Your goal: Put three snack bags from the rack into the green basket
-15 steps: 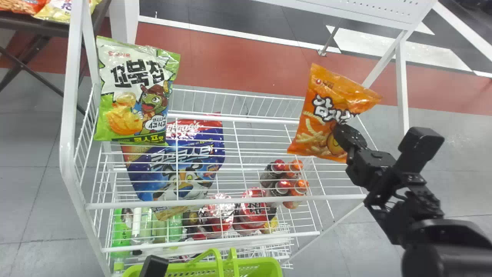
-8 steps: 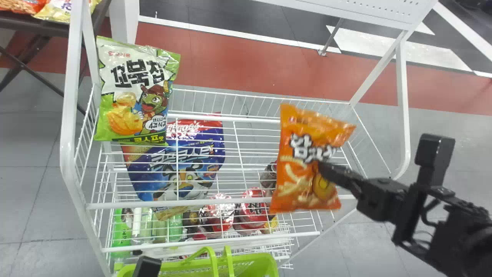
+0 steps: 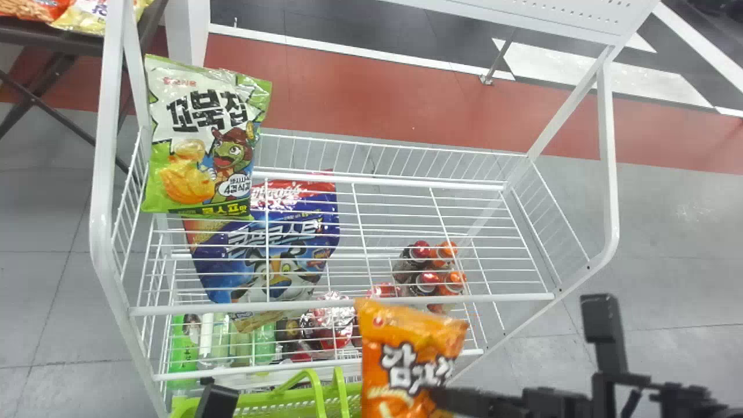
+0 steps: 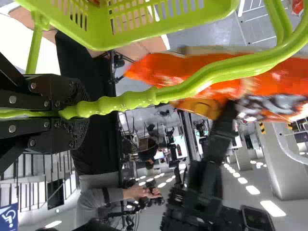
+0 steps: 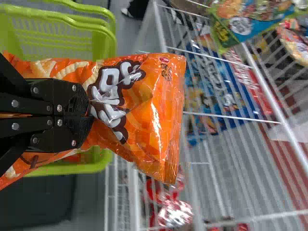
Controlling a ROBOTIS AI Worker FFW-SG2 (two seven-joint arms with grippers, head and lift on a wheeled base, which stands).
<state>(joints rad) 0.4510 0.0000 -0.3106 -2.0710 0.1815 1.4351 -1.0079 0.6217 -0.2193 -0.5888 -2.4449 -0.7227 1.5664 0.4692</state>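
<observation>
The orange, glossy, pillow-shaped snack bag [image 3: 406, 331] was in the right gripper [image 5: 90, 115], near the right end of the green plastic basket [image 3: 261, 402]; whether it hung fully inside the rim could not be told. The right claw was clamped on the bag's printed body, some way in from its ends, with the wrapper creased around the fingertips. The left claw was closed round the basket's ribbed green handle [image 4: 134, 99].

The bag looked light for its bulk, plump with air and soft-skinned, its pieces inside probably brittle. A firm pinch on the loose film would likely have held it; a harder squeeze at the middle might have cracked the contents or strained the seams. The shiny wrapper might also have slipped or swivelled about so small a grip, so a gentle lowering seemed wiser than a drop.

On the white wire rack [image 3: 348, 305], the green-and-white crinkled snack bag [image 3: 203, 130] at the left end seemed likely to handle much the same. Its flat upper edge looked the best place to take hold, sparing the puffed belly.
</observation>
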